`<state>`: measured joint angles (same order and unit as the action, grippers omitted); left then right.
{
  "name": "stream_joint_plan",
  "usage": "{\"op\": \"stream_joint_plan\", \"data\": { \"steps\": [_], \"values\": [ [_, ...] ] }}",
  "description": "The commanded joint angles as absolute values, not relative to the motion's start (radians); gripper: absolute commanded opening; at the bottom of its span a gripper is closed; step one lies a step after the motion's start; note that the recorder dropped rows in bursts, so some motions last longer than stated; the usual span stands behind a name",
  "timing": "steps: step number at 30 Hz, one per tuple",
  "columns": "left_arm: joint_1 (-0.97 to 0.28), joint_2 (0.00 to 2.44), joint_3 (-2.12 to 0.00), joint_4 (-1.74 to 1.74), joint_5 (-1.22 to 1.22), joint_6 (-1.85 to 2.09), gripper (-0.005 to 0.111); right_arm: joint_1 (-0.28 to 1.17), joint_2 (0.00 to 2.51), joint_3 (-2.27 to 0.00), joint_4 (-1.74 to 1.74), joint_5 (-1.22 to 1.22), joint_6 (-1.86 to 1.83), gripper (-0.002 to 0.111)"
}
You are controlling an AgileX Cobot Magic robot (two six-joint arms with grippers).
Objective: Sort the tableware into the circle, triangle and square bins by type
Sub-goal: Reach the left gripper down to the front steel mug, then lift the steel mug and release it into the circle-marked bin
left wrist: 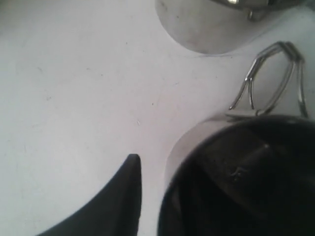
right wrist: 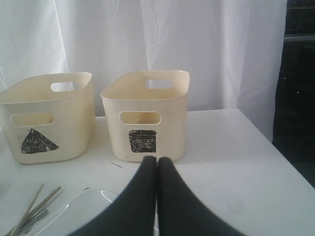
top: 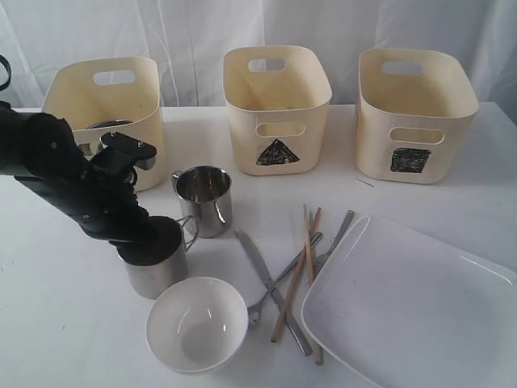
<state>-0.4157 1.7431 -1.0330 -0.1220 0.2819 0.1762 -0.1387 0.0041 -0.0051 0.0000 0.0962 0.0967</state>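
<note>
My left gripper (top: 153, 242) is at the steel mug (top: 157, 275) nearest the white bowl (top: 196, 323). In the left wrist view one finger (left wrist: 125, 196) is outside the mug wall (left wrist: 197, 142) with a strip of table between them, and the other finger is down inside the mug. The jaws stand open astride the rim. A second steel mug (top: 203, 200) stands just behind. A knife (top: 271, 283), forks (top: 335, 238) and chopsticks (top: 299, 267) lie beside the large white plate (top: 412, 307). My right gripper (right wrist: 157, 162) is shut and empty, facing the square bin (right wrist: 147, 113).
Three cream bins line the back: the left one (top: 105, 105) holds a steel bowl (top: 109, 124) and my arm hides its mark. The triangle bin (top: 277, 97) is in the middle and the square bin (top: 416, 113) on the right. A white curtain hangs behind.
</note>
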Motion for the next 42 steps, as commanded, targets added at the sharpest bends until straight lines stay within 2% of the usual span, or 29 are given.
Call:
{"op": "stream_joint_plan", "data": {
  "steps": [1,3,11,18,26,37,39,42],
  "values": [
    [-0.421,1.704,-1.025,-0.109,0.24,0.176,0.006,-0.137,0.0,0.0,0.0,0.081,0.102,0.0],
    [-0.421,1.674,-1.025,-0.091,0.24,0.176,0.0,-0.137,0.0,0.0,0.0,0.081,0.102,0.0],
    [-0.401,1.447,-1.025,-0.031,0.259,0.176,0.0,-0.137,0.0,0.0,0.0,0.081,0.109,0.0],
    [-0.319,1.334,-1.091,0.096,0.233,0.176,0.0,-0.137,0.0,0.0,0.0,0.083,0.109,0.0],
    [-0.207,1.519,-1.279,0.113,0.087,0.176,0.0,-0.137,0.0,0.0,0.0,0.08,0.109,0.0],
    [-0.162,1.916,-1.503,0.129,-0.06,0.18,0.0,-0.137,0.0,0.0,0.0,0.083,0.109,0.0],
    [-0.162,1.948,-1.514,0.129,-0.06,0.18,0.007,-0.137,0.0,0.0,0.0,0.083,0.109,0.0],
    [-0.162,1.965,-1.522,0.129,-0.06,0.176,0.026,-0.137,0.0,0.0,0.0,0.083,0.109,0.0]
  ]
}}
